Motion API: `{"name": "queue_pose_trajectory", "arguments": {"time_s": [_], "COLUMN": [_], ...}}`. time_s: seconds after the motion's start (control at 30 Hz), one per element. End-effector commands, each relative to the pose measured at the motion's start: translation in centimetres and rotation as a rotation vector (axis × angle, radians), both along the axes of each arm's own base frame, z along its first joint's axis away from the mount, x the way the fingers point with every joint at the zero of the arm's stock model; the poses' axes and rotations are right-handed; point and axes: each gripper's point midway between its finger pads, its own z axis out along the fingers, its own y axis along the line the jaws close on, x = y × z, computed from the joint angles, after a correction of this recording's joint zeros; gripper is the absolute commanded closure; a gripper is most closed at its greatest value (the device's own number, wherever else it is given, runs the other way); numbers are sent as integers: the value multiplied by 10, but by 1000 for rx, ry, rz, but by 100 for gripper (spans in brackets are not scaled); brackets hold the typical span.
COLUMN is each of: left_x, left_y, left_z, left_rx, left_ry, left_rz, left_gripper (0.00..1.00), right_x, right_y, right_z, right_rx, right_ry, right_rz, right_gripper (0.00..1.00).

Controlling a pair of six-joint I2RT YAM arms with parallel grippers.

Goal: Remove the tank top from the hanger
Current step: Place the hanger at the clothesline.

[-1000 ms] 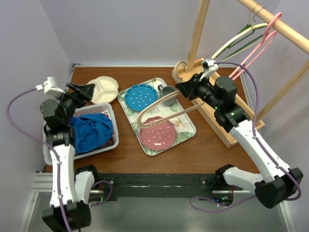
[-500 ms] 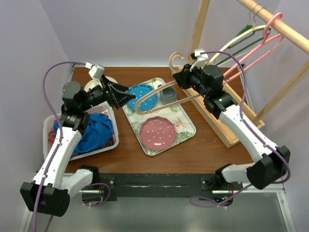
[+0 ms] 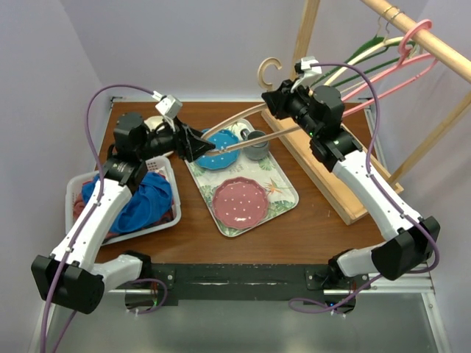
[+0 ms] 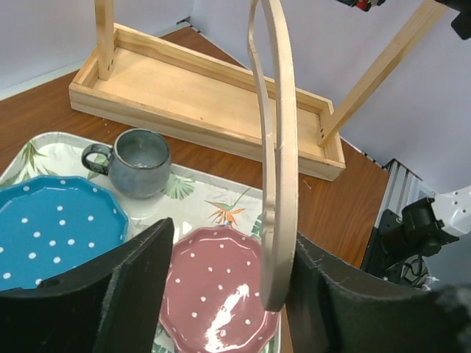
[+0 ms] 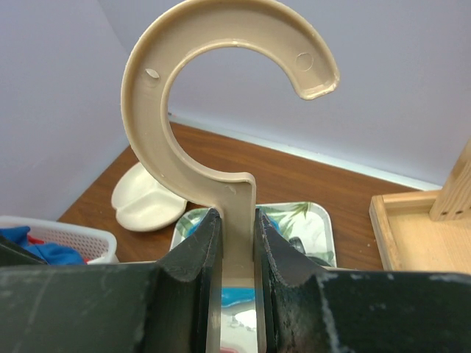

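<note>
Hanger [image 5: 237, 202] neck clamped btwn R fingers [image 5: 195, 257]; its arm btwn parted L fingers [image 4: 140, 283].

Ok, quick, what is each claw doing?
Left gripper: open, hanger between its fingers.
Right gripper: shut on the hanger's neck.

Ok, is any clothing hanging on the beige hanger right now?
No, the beige hanger shows only its bare frame, while a blue garment lies bunched in the white basket.
</note>
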Motion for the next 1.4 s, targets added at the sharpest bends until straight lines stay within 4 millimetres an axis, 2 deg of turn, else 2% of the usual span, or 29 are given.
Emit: {"name": "queue_pose_trajectory", "arguments": {"time_s": [0.0,0.13,0.17,0.2,0.3,0.4,0.43,0.47,0.5,0.6,0.63,0.67,0.7,0.77,0.8,0.83,0.87,0.9,1.0,1.07,1.1,1.13,1.17,1.2,1.23,1.27,1.3,1.33,1.37], "left_x": [5,11,12,12,0,-3,-2,-1,2,3,5,6,10,14,19,21,22,28,36,39,42,44,43,49,52,51,61,62,61], "left_y": [-2,4,4,2,-6,-7,-7,-6,-5,-5,-5,-4,-4,-3,-5,-5,-6,-8,-14,-17,-22,-24,-30,-34,-38,-47,-52,-57,-68], "left_z": [36,42,38,48,51,52,51,51,52,61,65,71,73,82,81,83,91,87,89,95,92,93,101,98,99,107,103,112,112], "left_rx": [-15,-25,-28,-53,-113,-134,-134,-136,-144,-176,-184,-197,-207,-216,-213,-211,-213,-203,-195,-197,-188,-184,-186,-171,-166,-166,-144,-143,-137], "left_ry": [-123,-151,-138,-180,-166,-173,-172,-171,-164,-184,-194,-218,-220,-245,-242,-247,-261,-260,-280,-305,-310,-319,-342,-354,-362,-382,-395,-423,-426], "left_rz": [3,68,68,60,-11,-23,-20,-11,12,19,24,28,42,53,55,55,52,50,38,29,15,14,2,7,5,-6,9,11,-1], "left_gripper": [40,47,48,50,52,65,83,95,100,100,100,100,100,100,100,100,100,100,100,100,100,100,100,100,100,100,100,100,100], "right_x": [2,3,3,3,4,5,5,5,5,4,1,-1,-9,-19,-32,-42,-49,-61,-80,-102,-109,-123,-135,-141,-149,-166,-173,-182,-195], "right_y": [-3,-5,-5,-3,-1,-1,-1,-1,0,5,5,7,8,10,10,17,17,13,15,17,19,17,20,20,20,18,19,19,15], "right_z": [52,63,65,65,67,69,69,70,70,69,75,72,77,72,77,66,63,68,48,37,21,24,19,6,4,8,-4,-7,-4], "right_rx": [77,110,113,113,128,139,141,145,145,150,154,144,142,129,133,117,111,114,85,75,76,89,92,106,119,136,149,155,166], "right_ry": [-120,-139,-141,-141,-131,-131,-130,-130,-131,-126,-130,-116,-120,-98,-109,-94,-92,-110,-72,-46,-4,-14,-5,38,49,40,75,86,73], "right_rz": [-29,-44,-44,-41,-33,-34,-35,-33,-32,-5,6,19,44,81,117,175,195,209,273,346,370,397,448,461,474,511,530,550,563], "right_gripper": [100,100,100,100,100,100,100,100,100,100,92,81,60,45,39,25,3,1,1,1,1,1,1,1,1,1,1,1,1]}}
